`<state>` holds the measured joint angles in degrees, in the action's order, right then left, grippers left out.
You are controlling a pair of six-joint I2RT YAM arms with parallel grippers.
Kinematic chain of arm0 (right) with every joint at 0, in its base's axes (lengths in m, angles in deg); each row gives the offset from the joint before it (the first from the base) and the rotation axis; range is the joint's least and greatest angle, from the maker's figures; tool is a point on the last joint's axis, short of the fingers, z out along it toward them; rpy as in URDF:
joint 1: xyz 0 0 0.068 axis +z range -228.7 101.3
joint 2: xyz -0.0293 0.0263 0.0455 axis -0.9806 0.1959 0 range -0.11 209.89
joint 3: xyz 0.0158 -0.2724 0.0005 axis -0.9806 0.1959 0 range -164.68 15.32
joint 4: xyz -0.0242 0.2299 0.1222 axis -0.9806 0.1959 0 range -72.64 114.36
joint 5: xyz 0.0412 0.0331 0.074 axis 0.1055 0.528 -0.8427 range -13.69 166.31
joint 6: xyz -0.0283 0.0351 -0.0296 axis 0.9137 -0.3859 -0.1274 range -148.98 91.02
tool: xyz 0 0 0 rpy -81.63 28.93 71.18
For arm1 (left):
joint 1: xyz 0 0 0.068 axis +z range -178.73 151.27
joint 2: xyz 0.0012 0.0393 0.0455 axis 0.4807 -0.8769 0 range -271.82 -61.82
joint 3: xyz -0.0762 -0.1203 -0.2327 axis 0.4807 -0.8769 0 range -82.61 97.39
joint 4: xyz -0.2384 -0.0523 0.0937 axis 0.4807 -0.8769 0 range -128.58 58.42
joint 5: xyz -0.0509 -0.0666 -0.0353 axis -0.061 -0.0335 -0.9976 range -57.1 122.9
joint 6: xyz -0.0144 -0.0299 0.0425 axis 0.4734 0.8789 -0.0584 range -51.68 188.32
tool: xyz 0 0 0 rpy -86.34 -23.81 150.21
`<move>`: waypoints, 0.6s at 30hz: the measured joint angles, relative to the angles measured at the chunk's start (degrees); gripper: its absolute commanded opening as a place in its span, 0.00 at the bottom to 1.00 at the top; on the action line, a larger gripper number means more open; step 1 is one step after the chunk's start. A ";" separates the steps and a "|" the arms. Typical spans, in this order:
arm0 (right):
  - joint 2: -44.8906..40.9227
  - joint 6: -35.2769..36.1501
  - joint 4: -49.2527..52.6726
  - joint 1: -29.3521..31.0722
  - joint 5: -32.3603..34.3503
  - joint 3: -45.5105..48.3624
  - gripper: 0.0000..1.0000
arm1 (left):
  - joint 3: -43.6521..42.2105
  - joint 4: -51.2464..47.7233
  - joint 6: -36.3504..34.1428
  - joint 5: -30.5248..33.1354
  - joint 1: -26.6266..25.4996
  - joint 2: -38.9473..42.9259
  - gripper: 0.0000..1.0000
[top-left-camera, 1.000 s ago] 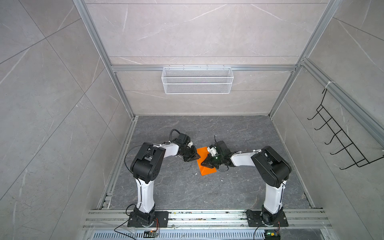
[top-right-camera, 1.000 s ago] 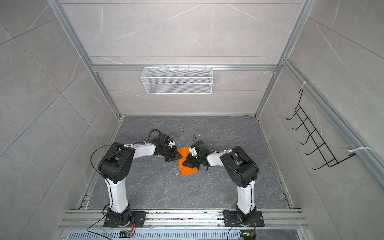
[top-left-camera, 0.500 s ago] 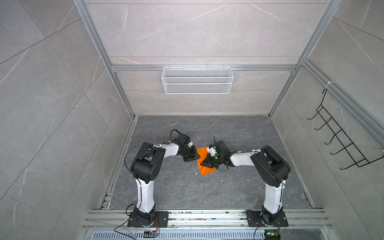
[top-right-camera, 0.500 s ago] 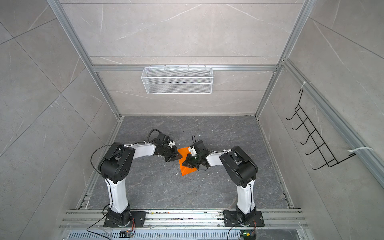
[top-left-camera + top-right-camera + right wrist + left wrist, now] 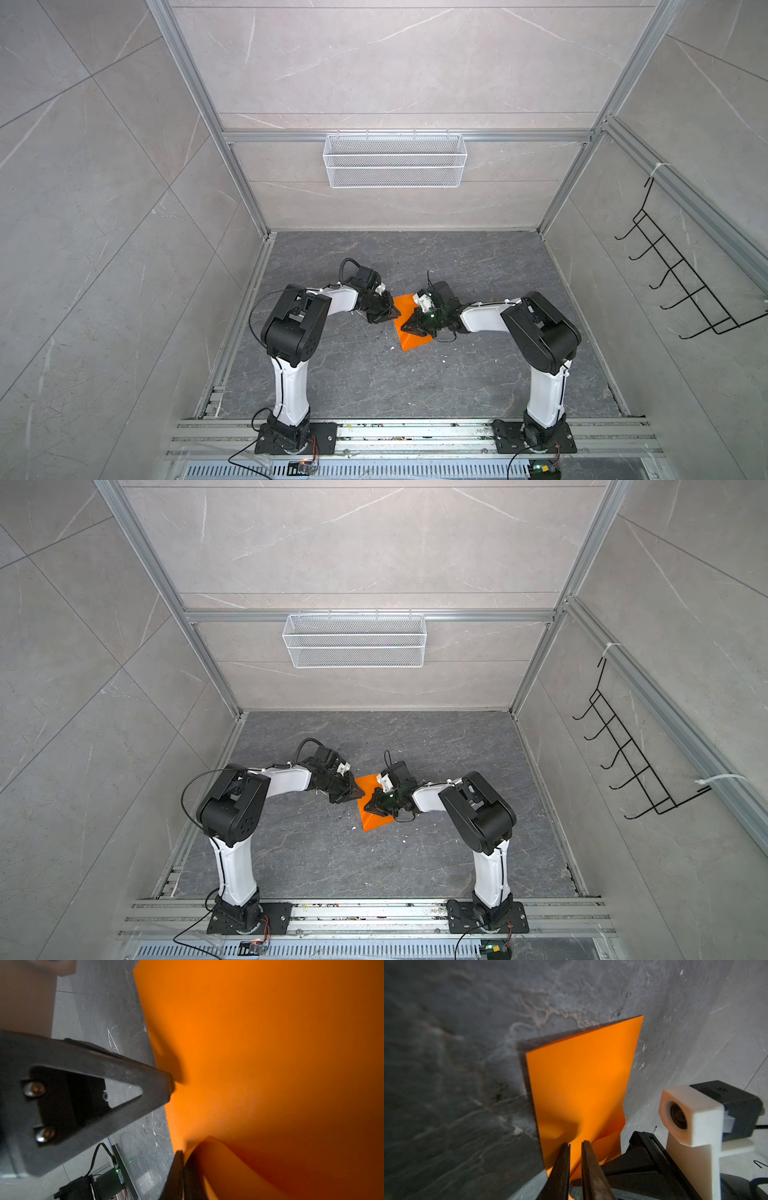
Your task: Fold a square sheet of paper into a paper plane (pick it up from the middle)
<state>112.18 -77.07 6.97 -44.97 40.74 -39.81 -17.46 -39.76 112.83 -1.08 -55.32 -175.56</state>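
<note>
Claws meet on the worktop [image 5: 374, 382]. From the left, the left claw [image 5: 394, 320] is almost shut, pinching the left edge of the square sheet of paper [image 5: 413, 341]. That orange sheet lies between the arms, bent up at the pinch, its long side running back to front. From the right, the right claw [image 5: 406, 328] reaches over it, shut on a curl just beside. Both are equally near, I think.

Bright orange paper [image 5: 411, 338], dark grey veined floor [image 5: 374, 374], white mesh basket [image 5: 395, 166]
</note>
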 measured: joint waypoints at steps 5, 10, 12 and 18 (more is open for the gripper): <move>0.15 0.15 -0.17 0.00 -0.59 -0.37 0.18 | 0.00 -0.02 0.00 0.04 0.00 0.00 0.17; 0.26 0.15 -0.22 0.00 -1.14 -0.70 0.24 | 0.00 -0.04 0.00 0.13 0.00 0.00 0.16; 0.26 0.17 -0.26 0.00 -1.33 -0.76 0.26 | 0.00 -0.07 0.02 0.20 -0.02 0.00 0.16; 0.28 0.35 -0.22 0.00 -1.90 -1.07 0.31 | 0.63 -1.11 0.00 0.83 0.04 0.00 0.17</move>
<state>112.46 -76.72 6.75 -44.97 38.84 -40.88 -16.83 -40.88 112.83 -0.25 -55.28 -175.56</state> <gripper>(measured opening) 0.302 0.164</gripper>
